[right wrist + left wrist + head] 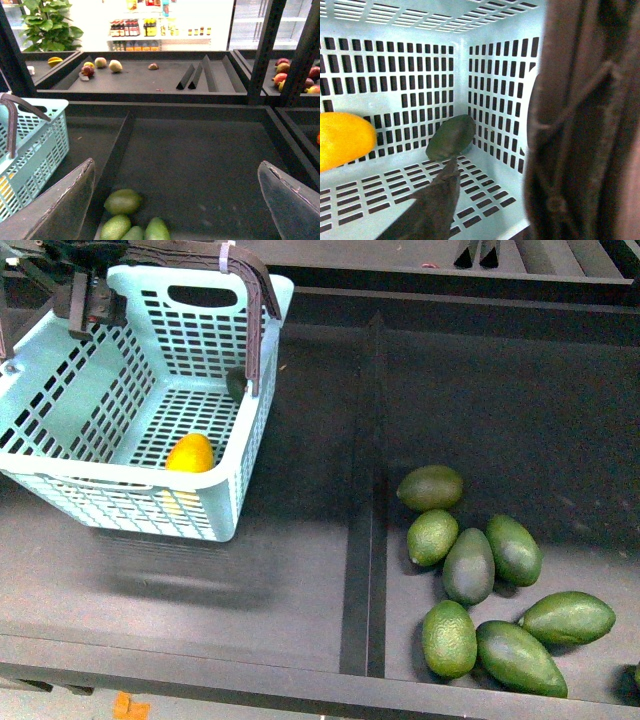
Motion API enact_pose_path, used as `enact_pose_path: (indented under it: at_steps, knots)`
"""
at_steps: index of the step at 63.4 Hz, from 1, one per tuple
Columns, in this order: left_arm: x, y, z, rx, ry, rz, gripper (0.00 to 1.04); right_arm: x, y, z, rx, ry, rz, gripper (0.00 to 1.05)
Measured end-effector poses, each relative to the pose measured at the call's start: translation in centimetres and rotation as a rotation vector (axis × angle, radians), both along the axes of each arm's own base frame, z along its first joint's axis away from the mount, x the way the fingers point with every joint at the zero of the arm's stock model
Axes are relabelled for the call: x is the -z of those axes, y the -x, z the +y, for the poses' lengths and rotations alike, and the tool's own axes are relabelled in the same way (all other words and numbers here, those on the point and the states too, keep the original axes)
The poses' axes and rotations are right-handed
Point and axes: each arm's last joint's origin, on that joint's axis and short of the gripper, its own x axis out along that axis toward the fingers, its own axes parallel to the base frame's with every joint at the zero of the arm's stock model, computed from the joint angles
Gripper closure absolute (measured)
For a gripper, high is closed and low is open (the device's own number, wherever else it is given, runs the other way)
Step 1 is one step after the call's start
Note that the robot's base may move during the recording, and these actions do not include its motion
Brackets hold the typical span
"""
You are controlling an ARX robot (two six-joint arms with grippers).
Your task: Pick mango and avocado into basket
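Note:
The turquoise basket stands at the far left, on the dark tray. The mango lies inside it near the front wall, and one dark avocado lies in its far corner. My left gripper is empty beside a brown basket handle. The left wrist view shows one finger, the mango and the avocado on the slotted floor. My right gripper is open and empty above several loose avocados. These lie in the right compartment. The basket also shows in the right wrist view.
A raised dark divider separates the basket's compartment from the avocado compartment. In the right wrist view a farther bin holds a few fruits and wedge-shaped dividers. Red apples fill a bin at the far right.

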Motion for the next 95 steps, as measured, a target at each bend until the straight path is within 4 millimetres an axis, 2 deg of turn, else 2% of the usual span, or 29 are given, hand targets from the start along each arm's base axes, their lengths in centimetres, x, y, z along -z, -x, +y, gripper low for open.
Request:
enact_pose_path:
  at_steps: [4, 8, 11, 18, 25, 30, 34, 37, 40, 43, 45, 49, 51, 61, 77, 88, 95]
  knots:
    - [-1.1, 0.9, 0.2, -0.015, -0.025, -0.022, 0.27, 0.0, 0.0, 0.0, 0.0, 0.0, 0.0, 0.09]
    - [-3.3, 2.5, 0.5, -0.036, -0.046, -0.068, 0.13, 0.0, 0.0, 0.0, 0.0, 0.0, 0.0, 0.09]
    - [-4.9, 3.6, 0.7, -0.039, -0.052, -0.092, 0.07, 0.0, 0.0, 0.0, 0.0, 0.0, 0.0, 0.09]
    - [-8.1, 6.6, 1.1, -0.051, -0.062, -0.131, 0.08, 0.0, 0.0, 0.0, 0.0, 0.0, 0.0, 0.09]
    - [-9.6, 9.7, 1.0, -0.058, -0.108, -0.123, 0.08, 0.0, 0.0, 0.0, 0.0, 0.0, 0.0, 0.09]
    - [-10.8, 12.5, -0.3, -0.01, -0.105, -0.142, 0.08, 0.0, 0.0, 0.0, 0.0, 0.0, 0.0, 0.09]
    - [-11.2, 14.9, -2.2, 0.054, -0.072, -0.155, 0.08, 0.0, 0.0, 0.0, 0.0, 0.0, 0.0, 0.09]
    - [-10.6, 16.5, -3.3, 0.212, -0.135, -0.303, 0.17, 0.0, 0.0, 0.0, 0.0, 0.0, 0.0, 0.09]
    - [-9.8, 17.9, -3.5, 0.366, -0.279, -0.461, 0.26, 0.0, 0.0, 0.0, 0.0, 0.0, 0.0, 0.09]
    - [-9.0, 19.8, -2.6, 0.498, -0.549, -0.593, 0.37, 0.0, 0.0, 0.0, 0.003, 0.0, 0.0, 0.09]
    - [-8.8, 21.0, -1.7, 0.528, -0.703, -0.646, 0.44, 0.0, 0.0, 0.0, 0.003, 0.0, 0.0, 0.09]
    - [-8.4, 23.4, 0.2, 0.594, -1.035, -0.666, 0.6, 0.0, 0.0, 0.0, 0.002, 0.0, 0.0, 0.09]
    - [-8.1, 24.3, 0.8, 0.613, -1.108, -0.653, 0.67, 0.0, 0.0, 0.0, 0.001, 0.0, 0.0, 0.09]
    - [-5.8, 27.8, 2.5, 0.697, -1.246, -0.593, 1.01, 0.0, 0.0, 0.0, 0.0, 0.0, 0.0, 0.09]
    - [-4.2, 32.1, 4.2, 0.697, -1.274, -0.583, 1.02, 0.0, 0.0, 0.0, 0.0, 0.0, 0.0, 0.09]
    - [-3.6, 34.0, 5.5, 0.701, -1.277, -0.582, 1.02, 0.0, 0.0, 0.0, 0.0, 0.0, 0.0, 0.09]
    - [-3.3, 35.0, 5.6, 0.701, -1.278, -0.583, 1.02, 0.0, 0.0, 0.0, 0.0, 0.0, 0.0, 0.09]
